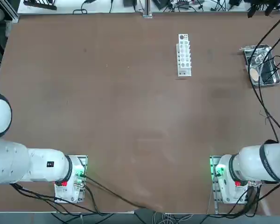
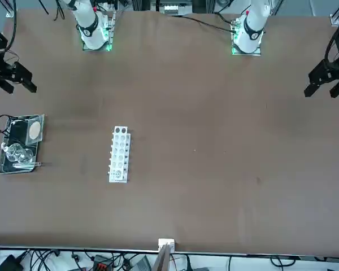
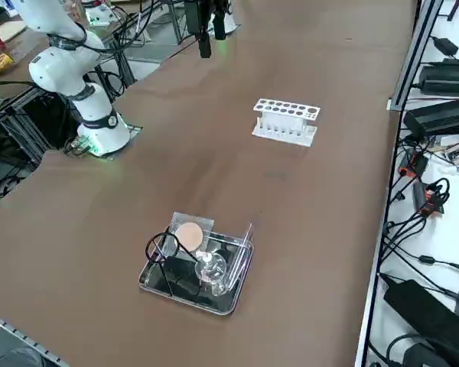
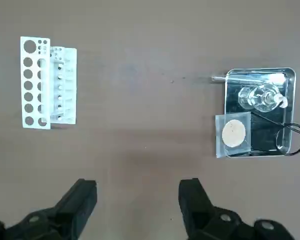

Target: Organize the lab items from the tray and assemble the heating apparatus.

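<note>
Tool state: R gripper (image 4: 137,192) is released, jaws wide apart, w/ nothing between them. It hangs above the tabletop (image 2: 175,209) near its R edge, on the robot side of the metal tray (image 1: 276,79).

Item loc.: the tray sits by the R edge, toward the far R corner. In it, the glass burner (image 4: 260,97) lies on its side; a clear glass tube (image 4: 219,79) juts past the rim. The wire mesh (image 4: 233,133) overhangs one corner, tan centre up. The ring stand (image 3: 162,261) lies tipped, its black ring beyond the rim at another corner. The white test-tube rack (image 3: 284,130) stands apart, nearer the far edge; leave it there.

Step in hand (judged): approach & first pick, prob. the ring stand, as it forms the base.
1. Align jaws across the overhanging wire before descending.
2. Keep fingertips clear of the tray rim & burner.
3. Close gently; thin wire may roll or slip.
4. Lift slowly. Legs may snag the mesh; cannot tell which lies on top.
5. Set the stand upright on bare tabletop, w/ room for the burner beneath, mesh on top.

CAUTION: glass may roll if the tray is nudged.
</note>
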